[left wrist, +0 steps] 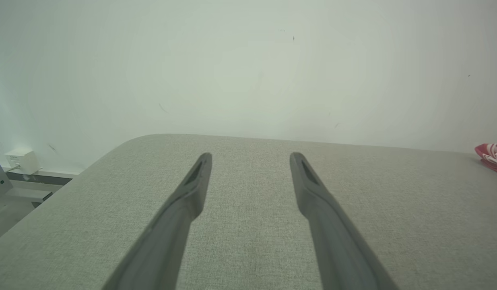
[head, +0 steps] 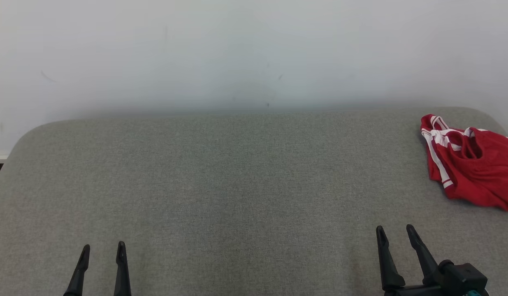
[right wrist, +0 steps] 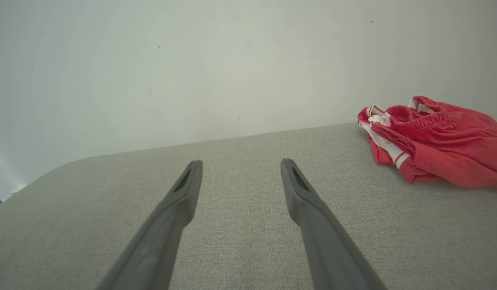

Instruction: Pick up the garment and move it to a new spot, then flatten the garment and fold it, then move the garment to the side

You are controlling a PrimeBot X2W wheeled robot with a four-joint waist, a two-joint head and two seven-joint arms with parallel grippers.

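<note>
A crumpled red garment with white stripes lies bunched at the far right of the grey fabric table, partly cut off by the head view's right edge. In the right wrist view the garment sits up and to the right of my fingers. My right gripper stands open near the front right, well short of the garment, nothing between its fingers. At the front left my left gripper is open and empty too. A sliver of the garment peeks in at the left wrist view's right edge.
A plain white wall rises right behind the table's far edge. The table has rounded far corners. Past its left edge, low by the wall, sits a small white box above a dark strip.
</note>
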